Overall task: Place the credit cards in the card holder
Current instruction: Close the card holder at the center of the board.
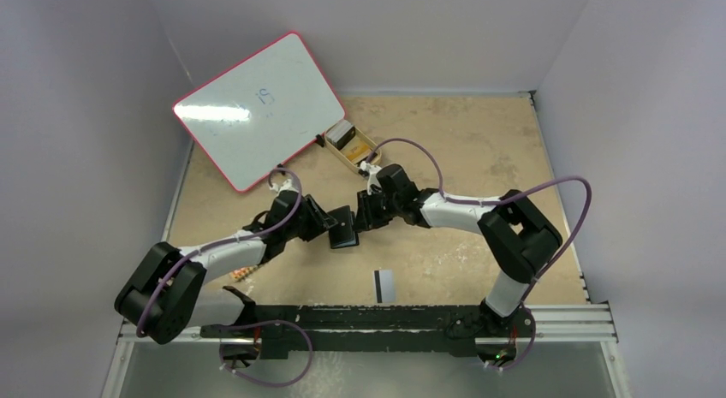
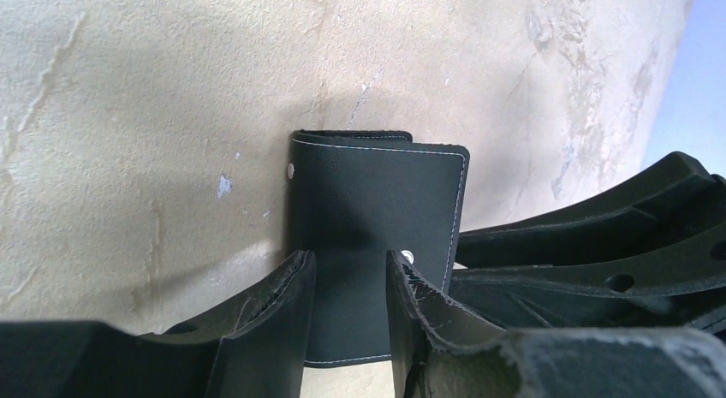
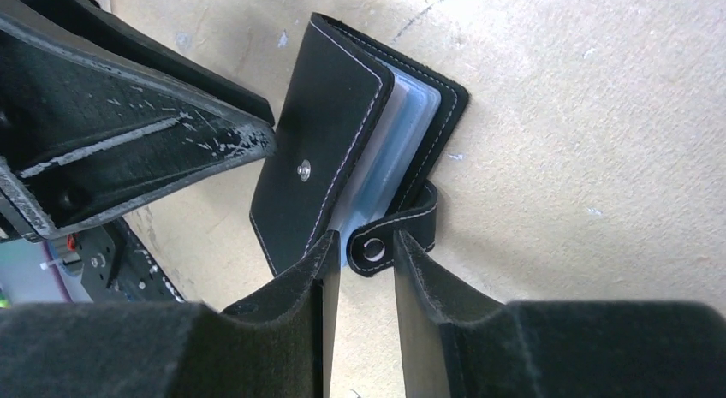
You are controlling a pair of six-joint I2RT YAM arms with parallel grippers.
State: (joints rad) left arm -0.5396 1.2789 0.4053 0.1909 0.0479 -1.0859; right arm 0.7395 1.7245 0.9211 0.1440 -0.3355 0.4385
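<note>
Over the card holder (image 2: 377, 193) the left gripper (image 2: 347, 259) and right gripper (image 3: 366, 244) crowd each other, both half-open, holding nothing; a striped credit card (image 1: 384, 284) lies well apart

The card holder (image 1: 342, 228) is a small black bifold with pale stitching along its edges, lying on the bench (image 1: 479, 158) just left of the middle of the overhead frame. Its cover stands partly lifted, showing a stack of grey-blue pockets inside. A silver stud sits on the cover, and the snap tab (image 3: 385, 244) curls loose round the open edge, unfastened. One credit card (image 1: 384, 284), pale with a black stripe down its left side, lies flat lower in the frame, apart from the holder.
</note>
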